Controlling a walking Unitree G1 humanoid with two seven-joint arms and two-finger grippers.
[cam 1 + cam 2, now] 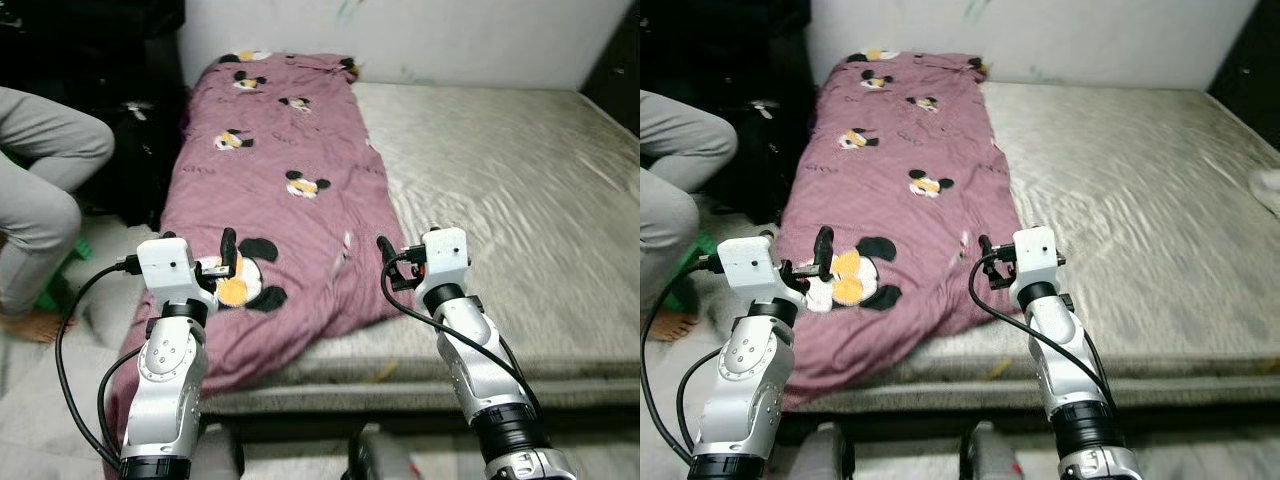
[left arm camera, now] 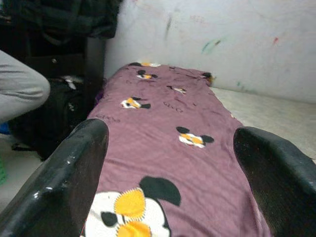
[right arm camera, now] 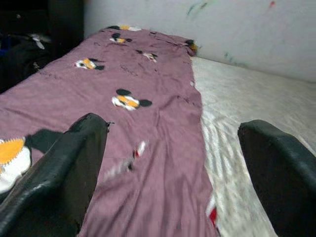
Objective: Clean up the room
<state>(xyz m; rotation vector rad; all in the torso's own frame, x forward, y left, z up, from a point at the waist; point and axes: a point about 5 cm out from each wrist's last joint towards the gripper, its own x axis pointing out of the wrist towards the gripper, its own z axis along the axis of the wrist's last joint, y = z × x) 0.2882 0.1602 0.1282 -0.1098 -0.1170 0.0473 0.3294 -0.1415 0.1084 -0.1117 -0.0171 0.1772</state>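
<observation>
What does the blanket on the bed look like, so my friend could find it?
Find the big bed with its pale silvery mattress. Along its left side, from the wall to the near edge, lies the blanket. It is mauve, scattered with black-eared cartoon mouse faces.

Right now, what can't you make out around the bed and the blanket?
- Person: cut off by the head view's left edge.
- Dark bags beside the bed: too shadowed to identify.
- White object: cut off at the right eye view's right edge.
- Blanket near edge: partly hidden behind left gripper.

A pale mattress (image 1: 500,190) sits against a scuffed white wall (image 1: 420,35), dark furniture (image 1: 90,50) to its left.
</observation>
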